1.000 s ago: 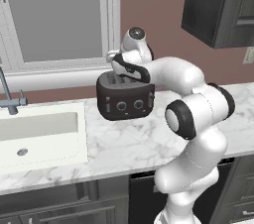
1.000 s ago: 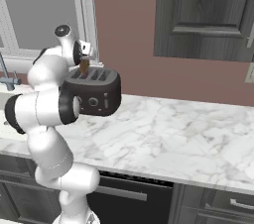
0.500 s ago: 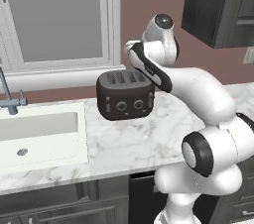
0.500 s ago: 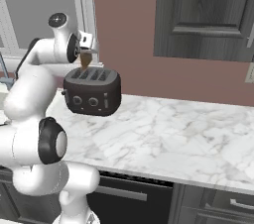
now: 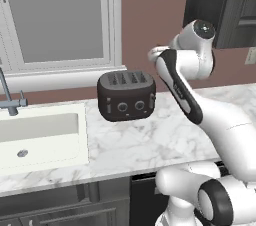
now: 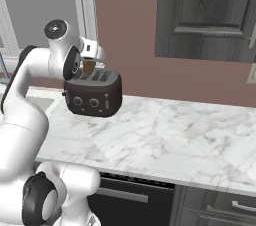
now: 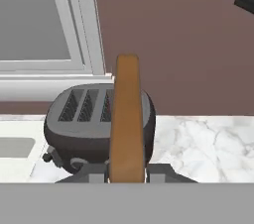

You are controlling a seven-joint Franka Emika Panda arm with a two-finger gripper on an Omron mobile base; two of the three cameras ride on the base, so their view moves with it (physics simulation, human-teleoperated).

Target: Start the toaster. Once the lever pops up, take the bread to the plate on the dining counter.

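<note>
My gripper (image 6: 92,55) is shut on the bread (image 6: 89,65), a thin brown slice held on edge up in front of the black toaster (image 6: 94,95). In the hand view the bread (image 7: 126,119) stands upright between the fingertips (image 7: 102,173) of the gripper (image 7: 127,173). Behind it the toaster (image 7: 74,124) shows empty slots. In the left base view the toaster (image 5: 126,97) sits on the marble worktop (image 5: 150,140), and my arm hides the bread. The plate and the dining counter are out of view.
A white sink (image 5: 35,132) with a grey faucet (image 5: 10,102) lies left of the toaster. A window (image 5: 60,15) is behind it. Dark upper cabinets (image 6: 205,15) hang on the brown wall. The worktop (image 6: 175,140) stretches to the right.
My arm has swung its elbow down, and to the right in the left base view. The hand has moved back from the toaster with the bread in its grip. The toaster has not moved.
</note>
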